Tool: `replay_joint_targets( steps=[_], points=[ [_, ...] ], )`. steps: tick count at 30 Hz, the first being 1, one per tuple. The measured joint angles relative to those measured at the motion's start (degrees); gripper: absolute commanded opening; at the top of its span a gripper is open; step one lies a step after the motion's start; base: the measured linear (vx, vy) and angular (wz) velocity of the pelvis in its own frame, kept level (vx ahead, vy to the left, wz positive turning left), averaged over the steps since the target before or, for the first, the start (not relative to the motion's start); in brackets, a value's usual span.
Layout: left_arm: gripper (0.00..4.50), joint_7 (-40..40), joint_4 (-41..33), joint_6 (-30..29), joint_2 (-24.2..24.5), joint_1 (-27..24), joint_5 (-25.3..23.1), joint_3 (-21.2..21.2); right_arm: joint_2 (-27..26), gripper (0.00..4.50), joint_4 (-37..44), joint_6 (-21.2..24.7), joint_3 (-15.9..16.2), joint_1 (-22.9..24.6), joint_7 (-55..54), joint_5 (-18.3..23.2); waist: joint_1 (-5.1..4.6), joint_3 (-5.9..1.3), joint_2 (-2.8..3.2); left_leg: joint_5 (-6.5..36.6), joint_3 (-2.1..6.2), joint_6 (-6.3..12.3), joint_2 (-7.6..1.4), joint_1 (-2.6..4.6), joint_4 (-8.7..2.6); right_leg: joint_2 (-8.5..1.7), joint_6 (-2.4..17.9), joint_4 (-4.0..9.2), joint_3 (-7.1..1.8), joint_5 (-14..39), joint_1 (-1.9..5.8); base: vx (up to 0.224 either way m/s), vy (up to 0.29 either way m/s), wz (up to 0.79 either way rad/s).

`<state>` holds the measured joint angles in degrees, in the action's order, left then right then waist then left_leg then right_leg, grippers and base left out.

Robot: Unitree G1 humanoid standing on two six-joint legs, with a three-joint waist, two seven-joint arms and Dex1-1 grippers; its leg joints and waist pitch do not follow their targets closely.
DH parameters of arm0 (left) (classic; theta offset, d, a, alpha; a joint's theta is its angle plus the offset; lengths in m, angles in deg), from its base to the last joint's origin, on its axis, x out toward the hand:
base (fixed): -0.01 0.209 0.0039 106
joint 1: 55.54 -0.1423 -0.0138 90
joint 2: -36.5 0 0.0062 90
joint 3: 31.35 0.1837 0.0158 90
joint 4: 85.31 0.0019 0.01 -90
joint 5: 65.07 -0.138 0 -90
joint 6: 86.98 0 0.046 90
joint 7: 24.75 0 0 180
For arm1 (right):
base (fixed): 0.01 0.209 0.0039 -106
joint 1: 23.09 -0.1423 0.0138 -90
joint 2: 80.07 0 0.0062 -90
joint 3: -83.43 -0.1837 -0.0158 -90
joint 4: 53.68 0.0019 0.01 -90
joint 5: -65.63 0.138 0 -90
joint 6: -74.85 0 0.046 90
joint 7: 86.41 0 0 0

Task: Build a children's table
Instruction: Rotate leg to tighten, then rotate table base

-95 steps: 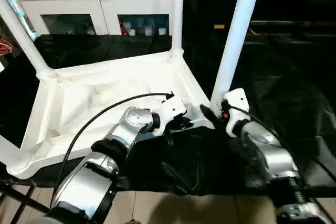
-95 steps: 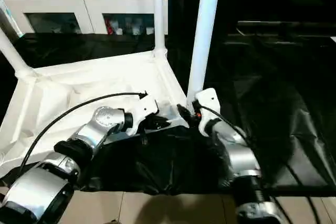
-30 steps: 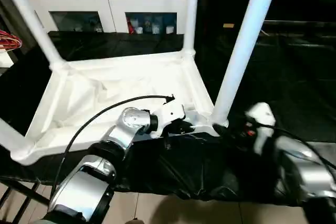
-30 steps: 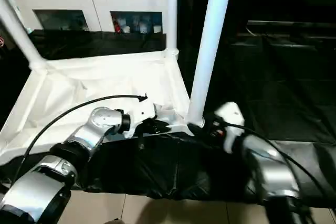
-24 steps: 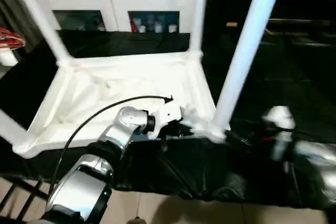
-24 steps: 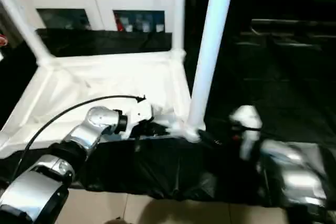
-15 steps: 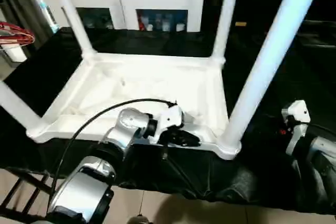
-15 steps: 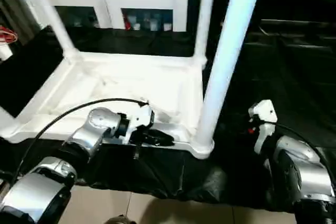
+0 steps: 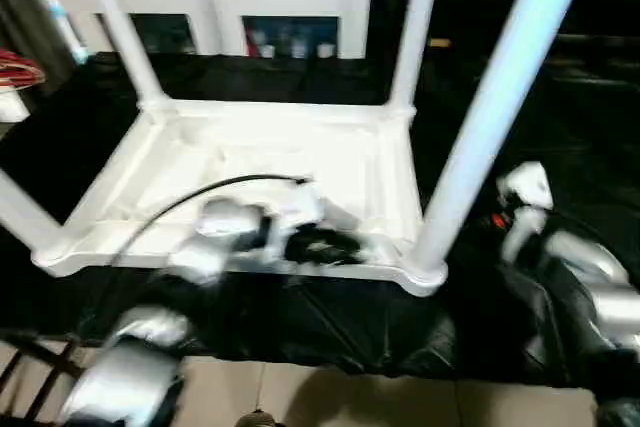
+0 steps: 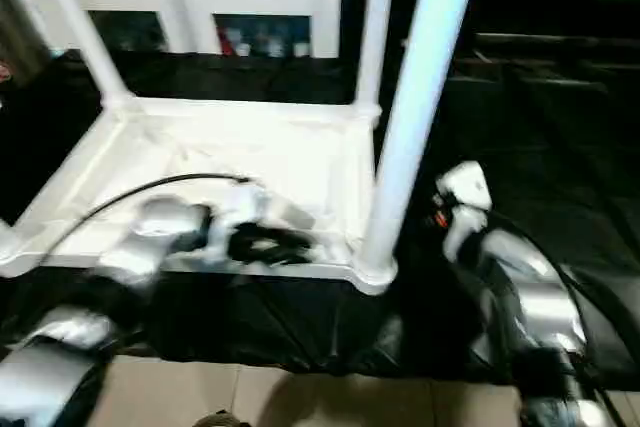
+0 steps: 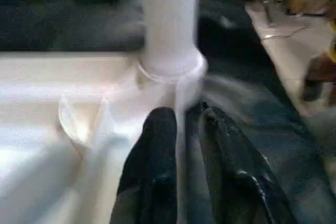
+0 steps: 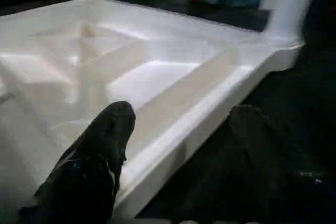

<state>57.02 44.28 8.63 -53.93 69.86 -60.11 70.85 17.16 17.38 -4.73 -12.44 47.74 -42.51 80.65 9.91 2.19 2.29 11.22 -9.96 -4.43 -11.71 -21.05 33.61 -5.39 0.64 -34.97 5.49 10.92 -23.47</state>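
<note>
Tabletop [image 9: 270, 157] sits upside down on the black sheet [image 9: 330, 327], ribbed underside up, long axis running left-right across the robot's front. Legs: four counted, all seated upright in the corner sockets — far-left [image 9: 110, 22], far-right [image 9: 415, 27], near-right [image 9: 500, 97], and near-left [image 9: 15, 212], which pokes in at the frame edge. So assembly looks done or close to it; my read is what's left is checking seating or flipping it. Left gripper [image 11: 181, 124] is at the near long rim, pointing toward the near-right socket; wrist view has the thin rim wall standing between its two fingers [image 11: 157, 150], jaws only narrowly apart, whether they actually pinch it I can't tell. Right gripper [image 12: 178, 124] is off the table, just outside the right short edge, near the same near-right corner; jaws wide apart, nothing held, rim edge running between the fingers in view but clear of them. Key relation: that near-right leg stands between the two arms, axis vertical, left gripper closer. White glass-door cabinet [image 9: 215, 7] behind, one, not involved.
</note>
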Motion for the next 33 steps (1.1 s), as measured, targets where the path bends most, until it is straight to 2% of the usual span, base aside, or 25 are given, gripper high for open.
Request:
replay_joint_targets(
  steps=[3,4,5,7,9,12,13,17,20,26,33],
  points=[
    [1.28,3.66,-7.29,-7.80,3.67,-2.93,1.21,0.82,-1.20,3.29,-4.09,-1.51,0.70,-3.22,-1.38,-1.38,-0.27,0.18,-0.28,-0.05,-0.01,-0.04,-0.03,-0.03,0.08,0.01,0.07,-0.08,0.00,-0.04,-0.21,0.000,0.000,0.00],
    [1.49,4.31,-8.34,-9.02,4.22,-3.34,1.45,1.14,-1.26,3.29,-4.58,-1.84,0.76,-3.56,-1.61,-1.63,-0.15,0.19,-0.30,-0.06,-0.01,-0.03,-0.03,-0.07,0.10,0.00,0.07,-0.07,0.00,-0.04,-0.21,0.000,0.000,0.00],
    [1.49,4.62,-9.08,-9.93,4.62,-3.70,1.49,1.30,-1.39,3.29,-4.96,-2.06,0.86,-3.92,-1.70,-1.76,-0.05,0.20,-0.31,-0.06,-0.03,-0.02,-0.02,-0.08,0.12,-0.01,0.07,-0.07,-0.01,-0.04,-0.21,0.000,0.000,0.00],
    [1.67,5.66,-11.06,-11.91,6.45,-4.53,0.70,2.76,-2.25,3.29,-6.61,-2.35,1.43,-5.53,-2.08,-2.22,-0.33,0.24,-0.39,-0.06,-0.08,0.00,-0.03,-0.06,0.14,-0.01,0.09,-0.09,-0.04,-0.05,-0.21,0.000,0.000,0.00],
    [1.77,5.67,-11.56,-12.45,8.18,-5.56,-2.01,4.54,-2.91,3.29,-7.24,-2.88,2.20,-6.74,-1.93,-2.31,-0.59,0.25,-0.39,-0.06,-0.08,-0.01,-0.05,-0.04,0.13,0.00,0.09,-0.12,-0.04,-0.05,-0.22,0.000,0.000,0.00],
    [1.96,0.87,-7.40,-9.96,8.38,-5.59,-7.61,5.17,-3.44,3.29,-6.90,-3.58,3.59,-7.65,1.10,-2.03,-0.99,0.28,-0.51,-0.06,-0.07,-0.02,-0.06,-0.03,0.14,0.02,0.08,-0.18,-0.03,-0.05,-0.22,0.000,0.000,0.00],
    [1.96,-0.12,-6.79,-9.02,8.37,-5.56,-8.09,5.09,-3.70,3.29,-6.72,-3.63,4.01,-7.64,1.93,-1.76,-1.02,0.28,-0.61,-0.07,-0.05,-0.02,-0.07,-0.03,0.15,0.03,0.08,-0.18,-0.02,-0.05,-0.21,0.000,0.000,0.00],
    [1.96,-2.77,-8.83,-9.97,9.48,-5.57,-9.33,6.20,-4.03,3.29,-5.23,-3.68,5.19,-6.80,6.65,-0.34,-0.98,0.29,-0.77,-0.07,-0.05,-0.09,-0.08,0.00,0.20,0.02,0.12,-0.26,-0.03,-0.08,-0.18,0.000,0.000,0.00],
    [1.96,-6.22,-10.28,-11.43,11.32,-5.71,-9.96,6.71,-4.03,3.29,-1.32,-3.91,6.32,-4.35,10.91,1.71,-0.98,0.27,-0.80,-0.11,-0.03,-0.17,-0.11,0.04,0.18,0.05,0.14,-0.38,-0.03,-0.08,-0.01,0.000,0.000,0.00],
    [1.96,-12.12,-6.92,-10.37,10.72,-5.35,-10.88,3.23,-4.94,3.29,2.92,-2.94,8.68,-1.26,14.60,4.15,-0.29,0.30,-0.87,-0.40,0.05,-0.31,-0.12,0.33,0.17,0.06,0.01,-0.34,0.00,-0.16,0.12,0.000,0.000,0.00],
    [1.96,-20.07,-3.01,-9.55,9.95,-2.83,-11.12,2.12,-9.79,3.29,5.56,-2.08,12.90,0.15,14.90,4.57,0.09,0.33,-0.94,-0.42,0.10,-0.31,-0.11,-0.02,0.22,0.05,0.21,-0.14,0.01,-0.29,0.10,0.000,0.000,0.00]
  ],
)
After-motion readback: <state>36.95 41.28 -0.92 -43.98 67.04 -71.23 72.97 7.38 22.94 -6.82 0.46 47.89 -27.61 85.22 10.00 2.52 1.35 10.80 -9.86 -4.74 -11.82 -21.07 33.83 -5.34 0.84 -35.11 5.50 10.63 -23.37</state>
